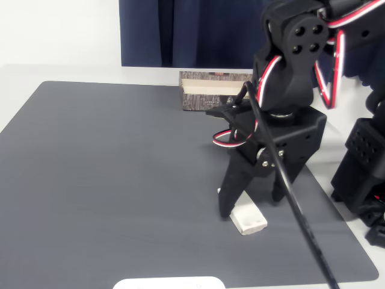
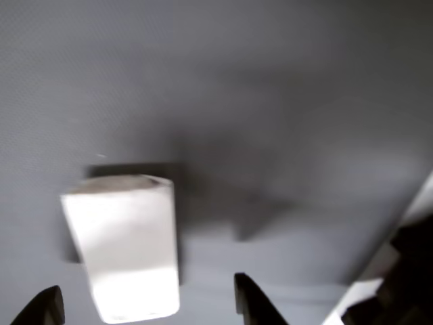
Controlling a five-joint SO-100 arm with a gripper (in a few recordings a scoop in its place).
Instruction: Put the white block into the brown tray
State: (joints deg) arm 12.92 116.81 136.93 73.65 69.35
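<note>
1. I have the gripper [image 1: 252,205] down at the grey mat [image 1: 120,180], fingers spread and straddling the white block [image 2: 125,244], so closing should catch its sides.
2. The block lies flat on the mat, not yet pinched.
3. The brown tray [image 1: 207,90] sits well apart at the mat's far edge, open side up to receive it.

White block [image 1: 248,220] on mat [image 1: 120,180], brown tray [image 1: 210,91] behind at mat's edge.
</note>
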